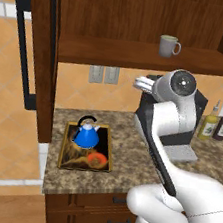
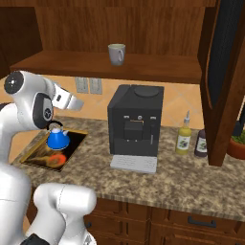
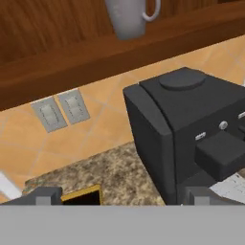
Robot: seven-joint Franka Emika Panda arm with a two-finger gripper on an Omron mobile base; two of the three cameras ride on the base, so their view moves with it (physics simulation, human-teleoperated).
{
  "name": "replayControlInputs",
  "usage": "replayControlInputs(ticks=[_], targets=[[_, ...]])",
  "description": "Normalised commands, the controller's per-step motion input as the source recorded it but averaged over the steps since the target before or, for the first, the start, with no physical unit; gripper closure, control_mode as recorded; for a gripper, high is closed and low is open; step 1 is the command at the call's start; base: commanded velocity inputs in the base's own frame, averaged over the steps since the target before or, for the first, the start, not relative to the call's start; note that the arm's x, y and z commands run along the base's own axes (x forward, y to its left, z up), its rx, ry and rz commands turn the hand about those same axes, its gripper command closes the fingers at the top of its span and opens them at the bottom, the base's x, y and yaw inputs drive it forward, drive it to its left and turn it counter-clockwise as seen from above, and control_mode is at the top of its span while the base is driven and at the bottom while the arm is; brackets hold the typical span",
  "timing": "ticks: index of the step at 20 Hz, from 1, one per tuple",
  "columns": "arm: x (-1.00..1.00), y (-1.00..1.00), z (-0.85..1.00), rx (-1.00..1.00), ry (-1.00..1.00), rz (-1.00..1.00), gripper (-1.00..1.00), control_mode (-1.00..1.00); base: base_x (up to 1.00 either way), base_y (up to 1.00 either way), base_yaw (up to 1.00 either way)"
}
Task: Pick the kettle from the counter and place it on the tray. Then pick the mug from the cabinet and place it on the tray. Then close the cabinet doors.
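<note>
The blue kettle (image 1: 86, 135) (image 2: 58, 139) stands upright on the gold-rimmed tray (image 1: 84, 169) (image 2: 40, 154) at the left end of the granite counter (image 1: 126, 159) (image 2: 167, 179). On the shelf of the open cabinet (image 1: 137, 54) (image 2: 143, 67) sits the grey mug (image 1: 168, 46) (image 2: 116, 53) (image 3: 127, 19). My gripper (image 1: 142, 83) (image 2: 72, 102) (image 3: 122, 196) hangs open and empty in the air above the counter, to the right of the tray. It faces the wall, well below the mug. Both cabinet doors (image 1: 42, 47) (image 2: 225, 72) stand open.
A black coffee machine (image 2: 135, 124) (image 3: 191, 129) stands on the counter right of my gripper, under the shelf. Two bottles (image 2: 183, 139) (image 2: 201, 143) and a potted plant (image 2: 237, 143) stand further right. Wall outlets (image 1: 104, 74) (image 3: 60, 110) lie straight ahead.
</note>
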Motion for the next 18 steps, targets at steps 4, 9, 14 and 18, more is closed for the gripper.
replayControlInputs(ticks=[4,9,14,18], targets=[[-0.01,-0.35,-0.19,-0.1,-0.03,0.15,-1.0,-1.0,0.0,0.0,0.0],[0.01,-0.29,0.32,-0.09,-0.02,0.01,-1.0,-1.0,0.0,0.0,0.0],[0.0,-0.31,0.64,-0.12,0.0,0.0,-1.0,-1.0,0.0,0.0,0.0],[-0.03,-0.39,0.59,-0.1,0.0,0.0,-1.0,-1.0,0.0,0.0,0.0]])
